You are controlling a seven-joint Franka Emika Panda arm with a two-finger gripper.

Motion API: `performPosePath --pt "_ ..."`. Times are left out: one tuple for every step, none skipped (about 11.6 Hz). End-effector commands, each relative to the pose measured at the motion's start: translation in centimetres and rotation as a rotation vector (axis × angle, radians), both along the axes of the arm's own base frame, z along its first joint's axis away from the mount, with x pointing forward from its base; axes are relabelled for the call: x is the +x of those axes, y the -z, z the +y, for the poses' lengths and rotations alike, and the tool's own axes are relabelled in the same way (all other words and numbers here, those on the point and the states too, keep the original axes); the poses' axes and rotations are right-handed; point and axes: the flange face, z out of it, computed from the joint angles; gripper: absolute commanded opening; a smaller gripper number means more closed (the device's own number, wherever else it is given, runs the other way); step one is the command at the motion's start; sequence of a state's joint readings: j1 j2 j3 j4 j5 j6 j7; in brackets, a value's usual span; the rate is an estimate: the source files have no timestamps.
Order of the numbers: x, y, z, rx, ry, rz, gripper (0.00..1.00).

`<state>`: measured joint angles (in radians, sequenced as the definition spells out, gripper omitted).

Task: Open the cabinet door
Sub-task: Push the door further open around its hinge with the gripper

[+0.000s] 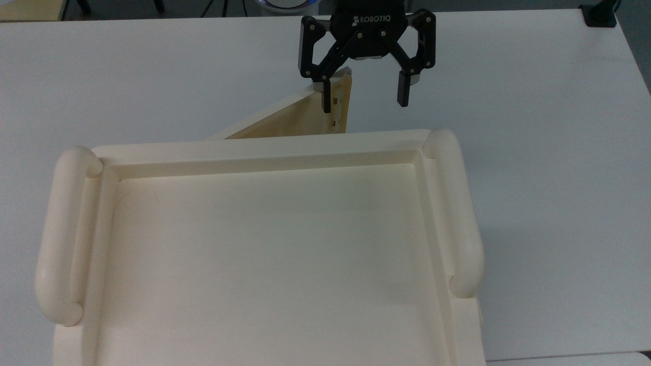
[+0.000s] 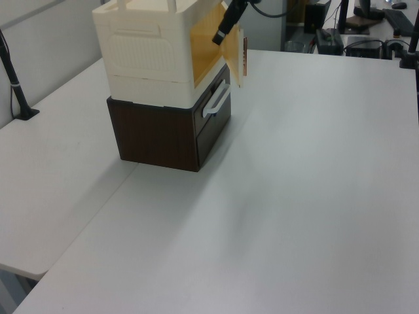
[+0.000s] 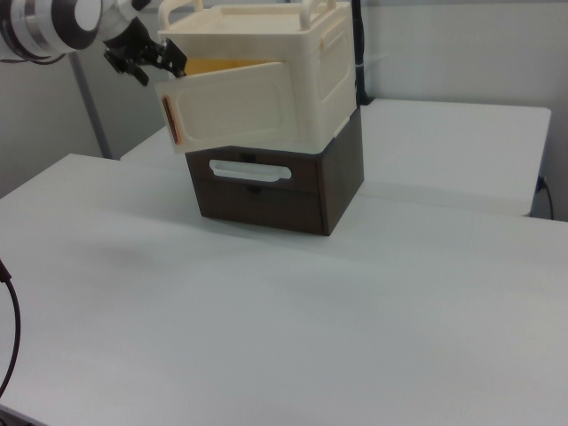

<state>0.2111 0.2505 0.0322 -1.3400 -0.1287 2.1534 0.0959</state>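
Note:
The cream cabinet [image 2: 147, 55] stands on a dark drawer unit. Its cabinet door [image 1: 300, 116] hangs partly open, swung out at an angle, with the yellowish inner face showing. The door [image 3: 240, 114] carries a copper-coloured strip [image 3: 169, 119] at its free edge. My black gripper [image 1: 364, 101] is open and hovers at the door's free top corner. In the top view its left finger [image 1: 326, 101] overlaps the door's inner side and the right finger hangs over bare table. The right view shows the gripper [image 3: 151, 60] just above that corner. The left view shows one finger [image 2: 221, 34] by the door [image 2: 232, 52].
Under the cabinet sits a dark brown drawer unit [image 3: 275, 200] with a white handle [image 3: 250, 169]. Thick rounded handles [image 1: 460, 213] flank the cabinet's recessed top [image 1: 264, 152]. A black clamp [image 1: 600, 14] sits at the table's far corner. White table [image 2: 294, 196] spreads around.

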Motion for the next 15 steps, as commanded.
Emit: performPosePath --pt "-1.1 0.0 -4.4 -0.057 0.005 0.113 0.99" --pt "-1.7 -0.4 -6.8 -0.08 0.012 0.154 0.99" --pt "-1.9 -0.2 -8.7 -0.095 0.018 0.193 0.99" --pt "-2.3 0.0 -10.0 -0.111 0.014 0.235 0.99" --pt "-2.7 0.2 -10.7 -0.12 0.014 0.27 1.0" --pt "-2.8 0.4 -11.2 -0.122 0.021 0.293 1.0" --pt "-2.9 0.6 -11.5 -0.122 0.027 0.309 1.0" --pt "-3.0 0.8 -11.7 -0.122 0.032 0.324 1.0" --pt "-3.2 1.0 -11.9 -0.123 0.035 0.346 1.0" --pt "-3.3 1.3 -11.9 -0.125 0.036 0.364 1.0" --pt "-3.3 1.6 -12.0 -0.123 0.042 0.372 1.0" --pt "-3.4 1.8 -12.2 -0.123 0.046 0.378 1.0" --pt "-3.4 2.2 -12.5 -0.125 0.05 0.396 1.0" --pt "-3.6 2.8 -12.8 -0.126 0.056 0.426 1.0" --pt "-3.9 2.9 -13.5 -0.127 0.062 0.446 1.0"
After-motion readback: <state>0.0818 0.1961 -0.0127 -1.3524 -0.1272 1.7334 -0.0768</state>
